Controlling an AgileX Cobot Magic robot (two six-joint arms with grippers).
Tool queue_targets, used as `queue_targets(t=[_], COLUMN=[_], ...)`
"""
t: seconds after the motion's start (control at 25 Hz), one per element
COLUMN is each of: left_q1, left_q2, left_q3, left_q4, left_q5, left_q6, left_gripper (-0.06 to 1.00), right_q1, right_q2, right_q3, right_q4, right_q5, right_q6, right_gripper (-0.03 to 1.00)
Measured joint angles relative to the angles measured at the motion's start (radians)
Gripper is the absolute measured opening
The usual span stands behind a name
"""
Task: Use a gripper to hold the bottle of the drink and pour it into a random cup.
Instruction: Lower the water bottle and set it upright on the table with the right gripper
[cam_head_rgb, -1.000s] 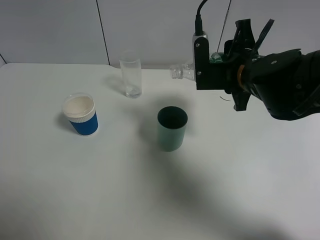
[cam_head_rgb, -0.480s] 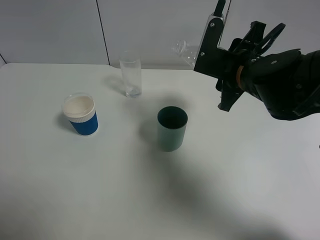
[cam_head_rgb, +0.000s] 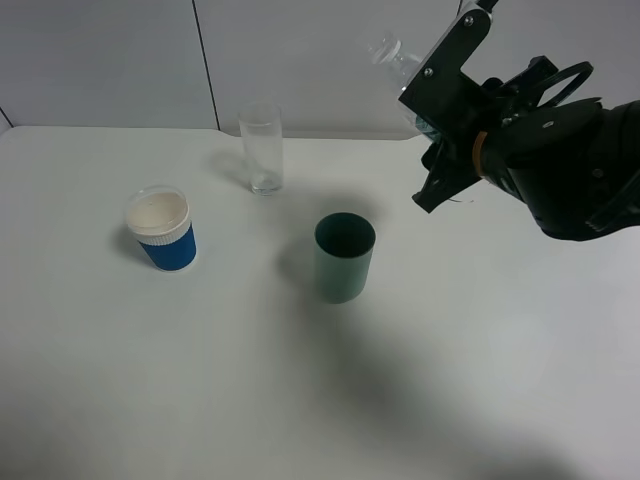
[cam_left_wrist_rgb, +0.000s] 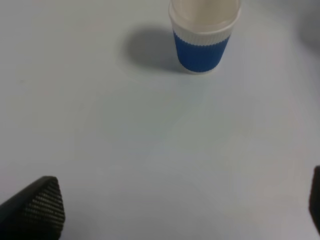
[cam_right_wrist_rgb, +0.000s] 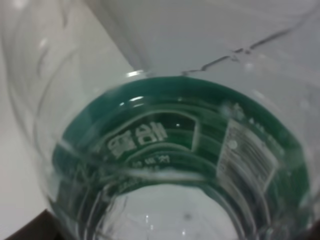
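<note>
Swung upward since a second ago, the small clear plastic bottle with a dark green label (cam_head_rgb: 392, 58) now points its open neck up and away, pinched in the black right gripper (cam_head_rgb: 438, 100). It hangs in the air, behind and right of the plain teal-green plastic tumbler (cam_head_rgb: 344, 258), which stands upright on the white table (cam_head_rgb: 470, 380). The black left gripper (cam_left_wrist_rgb: 175, 207) hovers with its jaws spread wide, near the blue ribbed paper cup (cam_left_wrist_rgb: 205, 37).
</note>
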Motion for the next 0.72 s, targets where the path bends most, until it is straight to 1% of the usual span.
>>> queue_targets(t=[0.16,0.24,0.48,0.72], left_q1=[0.0,0.0,0.0,0.0], left_q2=[0.0,0.0,0.0,0.0], left_q3=[0.0,0.0,0.0,0.0], left_q4=[0.0,0.0,0.0,0.0], left_q5=[0.0,0.0,0.0,0.0], left_q6=[0.0,0.0,0.0,0.0], left_gripper=[0.99,0.99,0.99,0.99], right_q1=[0.0,0.0,-0.036,-0.087], right_q2=[0.0,0.0,0.0,0.0], right_q3=[0.0,0.0,-0.001,-0.001], right_q4=[0.0,0.003,0.049,0.086], right_q5=[-0.003,-0.016,-0.111,-0.181], right_q6=[0.069,0.074,0.083,0.083], right_gripper=[0.54,0.54,0.54,0.54])
